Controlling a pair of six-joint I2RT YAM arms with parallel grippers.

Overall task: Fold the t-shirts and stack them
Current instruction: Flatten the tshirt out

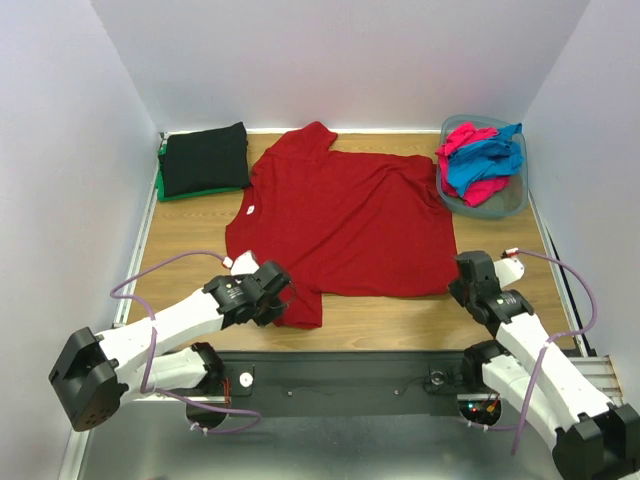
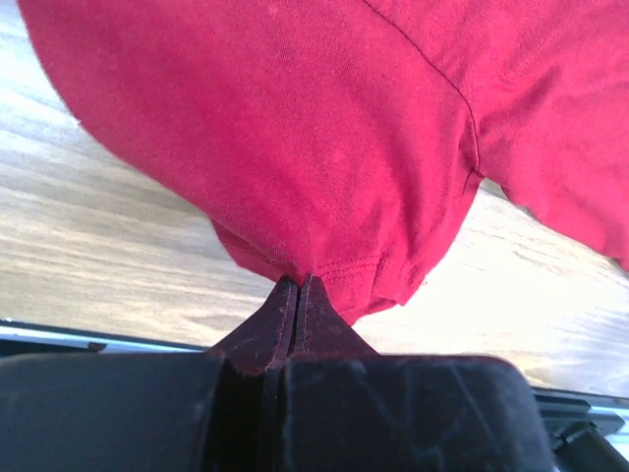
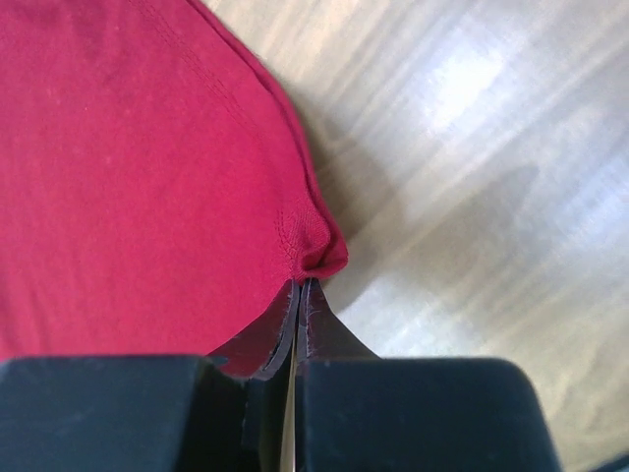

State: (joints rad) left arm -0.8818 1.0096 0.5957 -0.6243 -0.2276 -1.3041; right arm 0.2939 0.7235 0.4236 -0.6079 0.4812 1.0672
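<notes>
A dark red t-shirt (image 1: 345, 215) lies spread flat on the wooden table. My left gripper (image 1: 283, 296) is shut on the hem of its near sleeve; the left wrist view shows the red t-shirt (image 2: 324, 147) pinched in my left gripper (image 2: 298, 282). My right gripper (image 1: 457, 283) is shut on the shirt's near right bottom corner; the right wrist view shows the red t-shirt (image 3: 138, 167) bunched in my right gripper (image 3: 301, 282). A folded black t-shirt (image 1: 206, 158) lies on a green t-shirt (image 1: 160, 185) at the far left.
A grey-blue plastic tub (image 1: 507, 205) at the far right holds crumpled bright pink (image 1: 462, 140) and blue (image 1: 490, 160) shirts. White walls close in the table on three sides. Purple cables loop beside both arms at the near edge.
</notes>
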